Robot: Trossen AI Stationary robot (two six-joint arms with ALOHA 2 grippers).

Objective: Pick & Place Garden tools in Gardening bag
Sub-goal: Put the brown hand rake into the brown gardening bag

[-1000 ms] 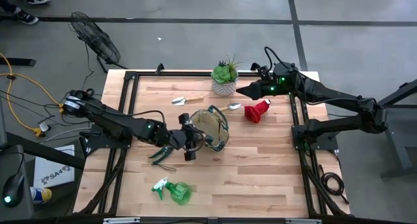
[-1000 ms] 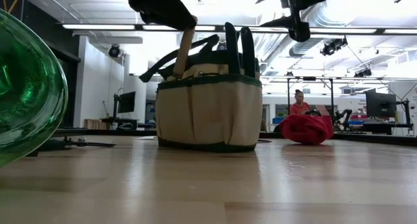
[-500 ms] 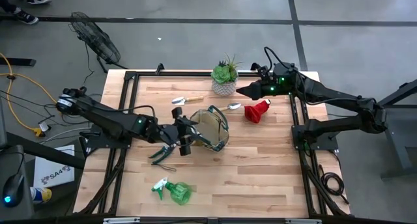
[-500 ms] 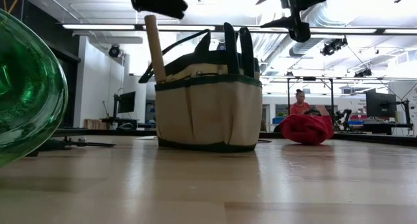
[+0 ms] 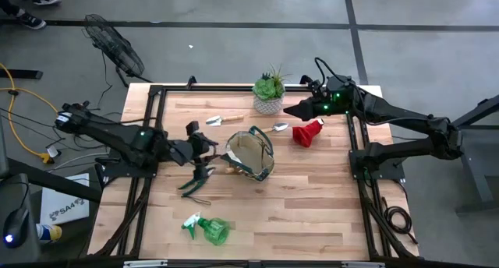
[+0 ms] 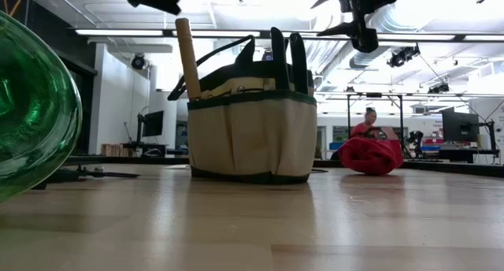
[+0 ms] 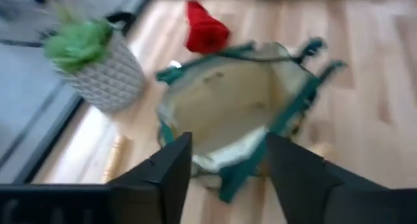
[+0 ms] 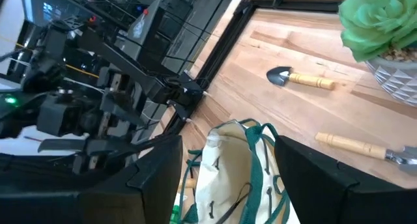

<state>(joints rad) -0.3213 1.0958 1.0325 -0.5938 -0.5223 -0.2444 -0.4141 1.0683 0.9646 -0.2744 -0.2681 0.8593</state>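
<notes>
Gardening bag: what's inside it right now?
A wooden handle pokes up at the gardening bag edge. The left wrist view shows mostly bare lining; the bottom and outer pockets are hidden.

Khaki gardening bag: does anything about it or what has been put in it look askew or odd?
The round khaki fabric bag with dark green trim stands upright. A wooden tool handle pokes from an outer side pocket, tilted rather than straight, and from above the bag's main compartment looks empty. The open left gripper hangs beside it.
</notes>
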